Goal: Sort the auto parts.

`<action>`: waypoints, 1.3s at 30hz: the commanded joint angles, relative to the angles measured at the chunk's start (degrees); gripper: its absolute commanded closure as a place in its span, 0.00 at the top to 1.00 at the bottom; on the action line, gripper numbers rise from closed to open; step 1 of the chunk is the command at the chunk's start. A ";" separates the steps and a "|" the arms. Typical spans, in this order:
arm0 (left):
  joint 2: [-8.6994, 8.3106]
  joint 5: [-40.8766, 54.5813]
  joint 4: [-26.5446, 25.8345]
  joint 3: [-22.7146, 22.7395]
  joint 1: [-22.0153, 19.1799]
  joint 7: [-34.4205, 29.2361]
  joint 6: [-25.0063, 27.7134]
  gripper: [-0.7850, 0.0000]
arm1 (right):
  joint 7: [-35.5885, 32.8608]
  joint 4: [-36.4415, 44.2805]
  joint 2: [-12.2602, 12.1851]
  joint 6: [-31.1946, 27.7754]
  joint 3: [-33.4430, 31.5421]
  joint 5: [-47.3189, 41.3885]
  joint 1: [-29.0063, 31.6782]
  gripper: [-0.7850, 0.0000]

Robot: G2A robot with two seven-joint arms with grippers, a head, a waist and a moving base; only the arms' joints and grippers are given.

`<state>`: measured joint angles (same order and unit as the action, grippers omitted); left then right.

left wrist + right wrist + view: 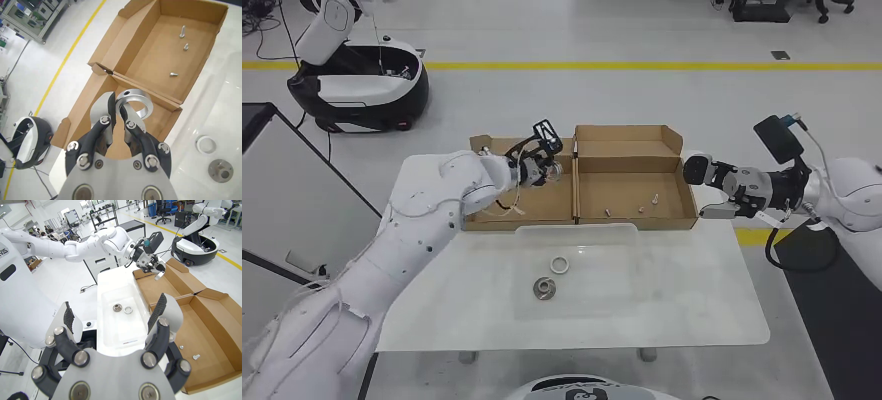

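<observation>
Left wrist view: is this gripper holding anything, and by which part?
Yes: the left gripper holds the metal ring by its wall, one of its fingers inside the bore and one outside. The right gripper holds nothing.

The left gripper covers the near rim of the shiny silver metal ring it pinches. Beyond its fingertips, 3 small silver bolts in the brown cardboard box are clear enough to make out their heads.
</observation>
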<state>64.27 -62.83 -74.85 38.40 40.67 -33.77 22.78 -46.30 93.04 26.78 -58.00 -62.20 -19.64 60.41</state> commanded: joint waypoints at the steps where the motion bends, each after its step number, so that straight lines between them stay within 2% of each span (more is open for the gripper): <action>1: 1.21 -0.56 2.96 -2.01 -1.43 -1.52 -1.22 0.00 | 0.00 0.00 0.00 0.00 0.00 0.00 0.00 1.00; 6: 4.63 -1.76 10.08 -6.68 -4.90 -3.42 -2.54 0.00 | 0.00 0.00 0.00 0.00 0.00 0.00 0.00 1.00; 12: 8.51 -3.13 18.18 -11.08 -7.94 -4.26 -1.14 0.00 | 0.00 0.00 0.00 0.00 0.00 0.00 0.00 1.00; 22: 14.53 -3.75 30.06 -15.78 -10.20 -4.71 1.19 0.00 | 0.00 0.00 0.00 0.00 0.00 0.00 0.00 1.00; 29: 18.13 -5.16 35.66 -17.75 -11.07 -3.74 1.67 0.00 | 0.00 0.00 0.00 0.00 0.00 0.00 0.00 1.00; 31: 18.95 -5.30 37.18 -17.96 -11.33 -3.29 1.95 0.40 | 0.00 0.00 0.00 0.00 0.00 0.00 0.00 1.00; 37: 20.87 -5.89 41.53 -18.22 -12.01 -2.29 2.77 0.38 | 0.00 0.00 0.00 0.00 0.00 0.00 0.00 1.00; 39: 21.37 -5.99 42.73 -18.14 -12.17 -1.86 2.81 0.44 | 0.00 0.00 0.00 0.00 0.00 0.00 0.00 1.00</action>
<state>85.44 -68.79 -32.63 20.20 28.57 -35.84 25.60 -46.30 93.04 26.78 -58.00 -62.20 -19.64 60.41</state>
